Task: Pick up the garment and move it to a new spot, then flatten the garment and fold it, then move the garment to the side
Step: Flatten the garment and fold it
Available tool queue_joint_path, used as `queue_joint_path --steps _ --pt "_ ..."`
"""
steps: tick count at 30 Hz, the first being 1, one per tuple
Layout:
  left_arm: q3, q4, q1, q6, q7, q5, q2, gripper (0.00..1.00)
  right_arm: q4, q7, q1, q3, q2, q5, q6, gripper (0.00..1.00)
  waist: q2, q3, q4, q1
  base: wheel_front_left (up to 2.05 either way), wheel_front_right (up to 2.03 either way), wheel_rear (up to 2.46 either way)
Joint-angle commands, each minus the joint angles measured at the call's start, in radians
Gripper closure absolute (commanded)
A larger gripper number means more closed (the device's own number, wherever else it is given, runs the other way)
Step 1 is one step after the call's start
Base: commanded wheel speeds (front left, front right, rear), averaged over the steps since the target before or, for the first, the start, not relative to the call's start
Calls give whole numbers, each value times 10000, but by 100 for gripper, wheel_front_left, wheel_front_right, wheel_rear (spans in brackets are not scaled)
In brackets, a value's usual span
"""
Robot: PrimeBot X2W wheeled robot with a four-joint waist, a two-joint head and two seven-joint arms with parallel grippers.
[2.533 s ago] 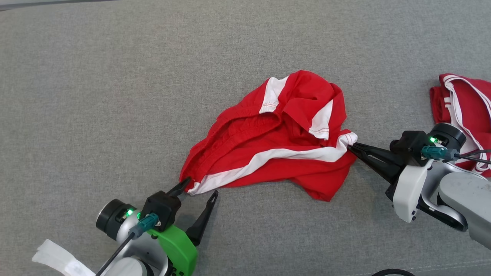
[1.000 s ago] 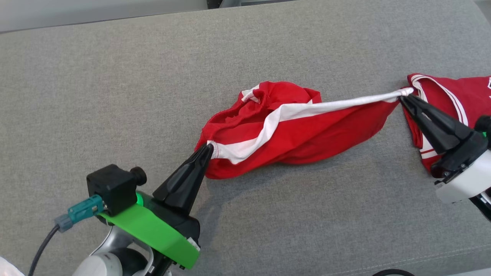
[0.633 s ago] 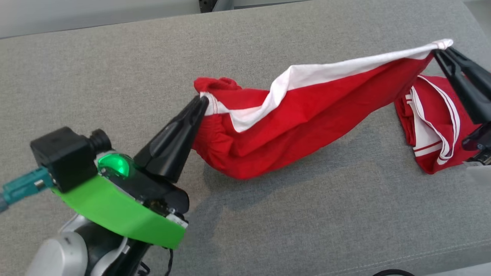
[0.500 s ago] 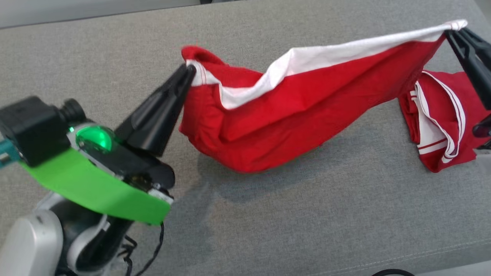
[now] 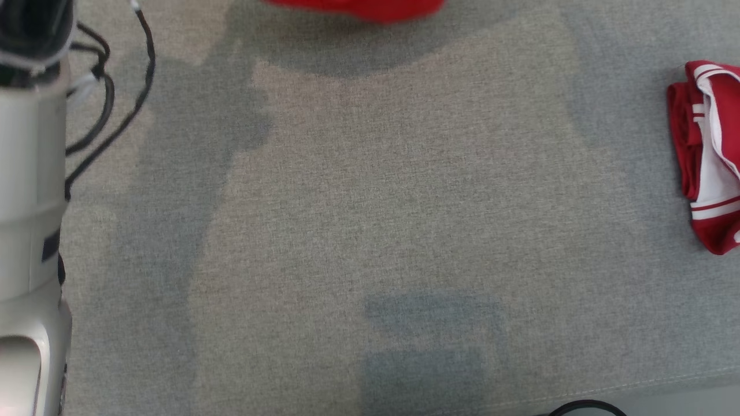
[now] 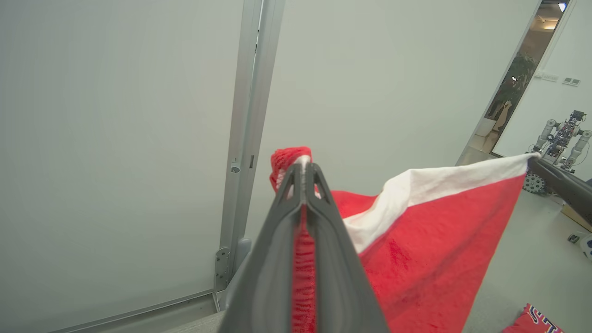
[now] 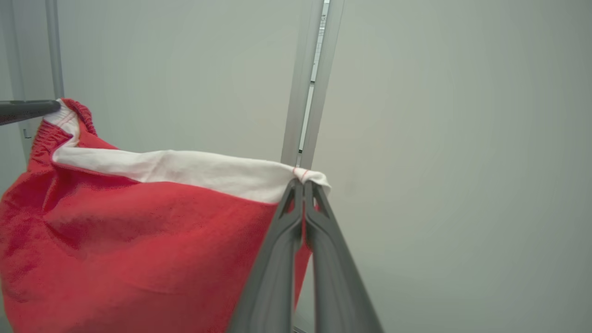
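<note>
Left wrist view: the left gripper (image 6: 303, 169) is seen pressed together on the gathered waistband corner of the red garment (image 6: 416, 249), with red cloth caught between the two dark fingers along their length. From that pinch the garment is stretched to the right, its white band running along the top edge to the right gripper (image 6: 559, 182), by which the far corner is held. In the right wrist view the right gripper's fingers are shown clamped flat on the white hem, and the red cloth is seen hanging in a loose bag below the taut edge. The garment is held up in the air between the two grippers, in front of a pale wall (image 6: 115, 138) and a metal post (image 6: 245, 115). In the head view only its lowest red fold is caught at the top edge, above its shadow on the grey fabric surface (image 5: 370, 231). A second garment (image 5: 705, 173), red and white, is left folded at the right edge. A pale forearm (image 5: 26, 202) and black cables (image 5: 110, 98) are seen at the left.
</note>
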Motion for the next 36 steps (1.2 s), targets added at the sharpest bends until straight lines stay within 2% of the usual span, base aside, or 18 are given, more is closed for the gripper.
queue_joint_path --steps 1,5,9,13,15,17,21,23,24,28,31,36 --pt "40 734 -616 -132 -407 215 -115 100 739 -218 -671 -45 512 -225 -14 100 0 806 174 -3 0 0 0" --pt "208 2931 -1990 -378 -1871 599 -589 100 3007 -878 -2371 -307 1838 -928 -16 100 0 935 123 -3 0 0 0" --pt "80 4491 -2876 -750 -3265 931 -645 100 4467 -1392 -3410 -284 2801 -1161 -14 100 0 1309 -5 -3 0 0 0" --pt "-310 5638 -2494 -998 -4493 922 -668 100 5070 -2076 -2913 624 3037 -1014 -16 100 0 1481 -111 -3 0 0 0" --pt "-612 5906 -1907 -1065 -4971 628 -726 100 5000 -2403 -2299 1235 2942 -744 -14 100 0 1385 -149 -3 0 0 0" --pt "-1226 5577 -1128 -1063 -5261 161 -674 100 4580 -2629 -1451 1807 2675 -241 -14 100 0 1308 -140 -3 0 0 0" --pt "-2178 4346 749 -1056 -5497 -966 -8 100 3207 -2841 523 2427 1578 757 -14 100 0 1236 -41 -3 0 0 0" --pt "-2323 3671 1525 -1057 -5638 -1462 270 100 2520 -2879 1450 2434 933 1081 -14 100 0 1151 20 -3 0 0 0" --pt "-2323 3671 1525 -1057 -5638 -1462 270 100 2520 -2879 1450 2434 933 1081 -14 100 0 1151 20 -3 0 0 0" --pt "-2384 2546 3174 -1059 -5873 -2114 839 100 1361 -2918 3253 2169 119 1612 -13 100 0 659 17 -3 0 0 0" --pt "-2325 1785 4263 -1033 -5952 -2220 1091 100 678 -2920 4315 1729 -142 1843 -14 100 0 251 -1 -3 0 0 0" --pt "-2587 700 6039 -686 -5998 -2175 1320 100 -145 -2923 5698 1064 -407 1976 -14 100 0 -387 36 -3 0 0 0"
